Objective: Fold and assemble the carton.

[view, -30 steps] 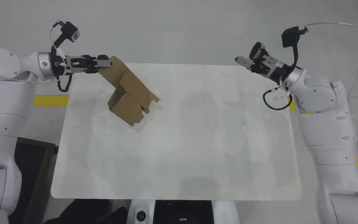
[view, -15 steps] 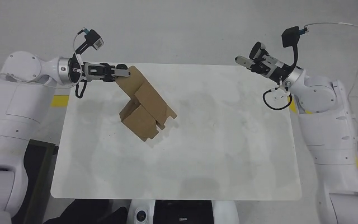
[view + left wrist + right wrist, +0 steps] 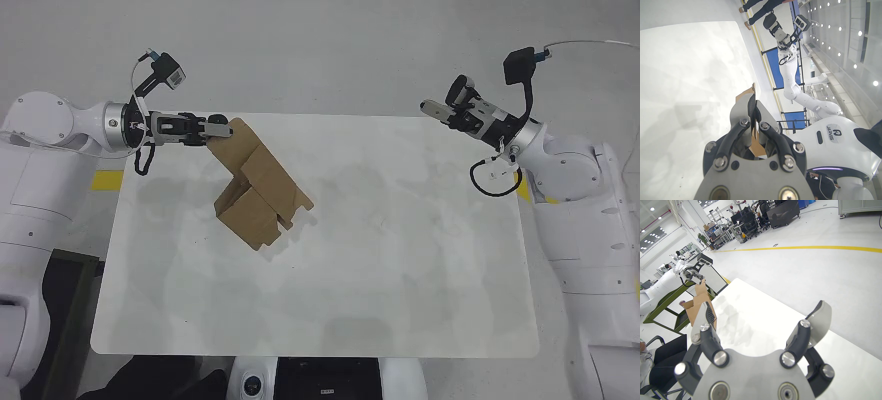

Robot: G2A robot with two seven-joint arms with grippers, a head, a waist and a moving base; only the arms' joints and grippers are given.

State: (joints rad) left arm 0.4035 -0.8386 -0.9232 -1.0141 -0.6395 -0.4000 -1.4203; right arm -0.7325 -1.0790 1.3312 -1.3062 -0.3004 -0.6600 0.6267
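Note:
A brown cardboard carton [image 3: 258, 187], half unfolded with its flaps loose, hangs from my left gripper above the white table [image 3: 400, 260] near the far left corner. My left gripper [image 3: 222, 129] is shut on its upper flap edge. In the left wrist view the two pads [image 3: 752, 106] pinch thin cardboard [image 3: 743, 94] between them. My right gripper [image 3: 432, 107] hovers open and empty above the table's far right corner. The right wrist view has the open right gripper [image 3: 762, 311] close up, with the carton [image 3: 702, 298] far off, held by the other arm.
A dark green frame [image 3: 664, 313] stands beside the table's left side. White table surface stretches from the carton to the right edge and the near edge.
The left arm carried the carton to the right and inward over the table during the first half second, then held almost still. The right arm has not moved.

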